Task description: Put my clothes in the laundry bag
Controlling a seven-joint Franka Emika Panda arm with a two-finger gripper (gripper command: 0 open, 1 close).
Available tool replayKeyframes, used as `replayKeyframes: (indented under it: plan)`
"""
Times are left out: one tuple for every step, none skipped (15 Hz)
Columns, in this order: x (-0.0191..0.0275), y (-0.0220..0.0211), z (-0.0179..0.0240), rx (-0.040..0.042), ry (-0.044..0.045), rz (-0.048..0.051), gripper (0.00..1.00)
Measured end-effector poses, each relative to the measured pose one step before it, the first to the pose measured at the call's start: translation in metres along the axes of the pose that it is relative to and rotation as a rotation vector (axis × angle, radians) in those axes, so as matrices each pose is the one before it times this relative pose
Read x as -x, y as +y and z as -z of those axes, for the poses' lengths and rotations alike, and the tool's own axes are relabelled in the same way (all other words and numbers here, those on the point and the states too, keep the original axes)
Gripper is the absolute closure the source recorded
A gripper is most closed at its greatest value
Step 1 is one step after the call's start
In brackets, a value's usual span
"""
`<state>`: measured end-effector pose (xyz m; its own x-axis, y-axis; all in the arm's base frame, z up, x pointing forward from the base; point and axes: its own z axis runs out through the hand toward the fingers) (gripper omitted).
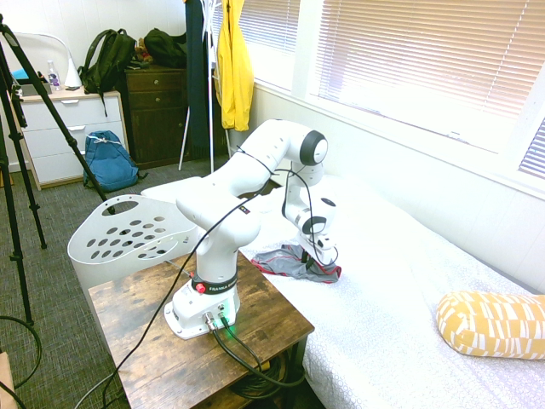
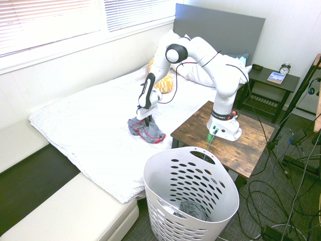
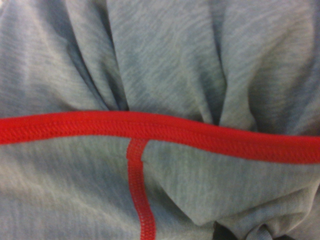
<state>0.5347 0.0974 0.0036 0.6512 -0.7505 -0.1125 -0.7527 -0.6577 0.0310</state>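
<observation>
Standing nearest in the second exterior view, the laundry bag sits on the carpet beside the wooden side table, with some grey fabric already inside it. Farther off, on the white bed, the clothes lie crumpled near the edge by the table. The gripper points straight down into that grey garment; whether its fingers are pinching the cloth cannot be told. Close up, red seams cross the creased grey fabric. Beyond lies a yellow patterned pillow.
</observation>
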Motion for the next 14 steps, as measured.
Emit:
replayKeyframes:
  plan:
    - [-0.00516, 0.00632, 0.01185, -0.01241, 0.00778, -0.0087, 1.0]
    - [-0.00688, 0.00935, 0.01536, -0.01158, 0.00953, -0.01191, 1.0]
    - [-0.00647, 0.01003, 0.01753, -0.00928, 0.00893, -0.00875, 1.0]
    - [-0.00555, 0.00927, 0.02029, -0.01298, 0.00997, -0.00348, 1.0]
    - [-0.00362, 0.00695, 0.0218, -0.01422, 0.0026, -0.00224, 1.0]
    - [-0.00185, 0.00558, 0.02275, -0.00555, -0.01033, 0.00513, 1.0]
    - [-0.00063, 0.00168, 0.02378, -0.00475, -0.01518, 0.02097, 1.0]
    - [0.00151, -0.00087, 0.02559, -0.00276, -0.01919, 0.02928, 1.0]
    - [0.0046, -0.00318, 0.02721, -0.004, -0.02223, 0.03897, 1.0]
    - [0.0074, -0.00416, 0.02764, -0.0032, -0.02175, 0.05326, 1.0]
    - [0.01029, -0.00471, 0.02954, 0.00306, -0.01822, 0.05357, 1.0]
    - [0.01258, -0.004, 0.03024, 0.00712, -0.01052, 0.03928, 1.0]
    - [0.01427, -0.00522, 0.02951, -0.00131, -0.00447, 0.03475, 1.0]
    - [0.01669, -0.00883, 0.03164, -0.00338, 0.00201, 0.03966, 1.0]
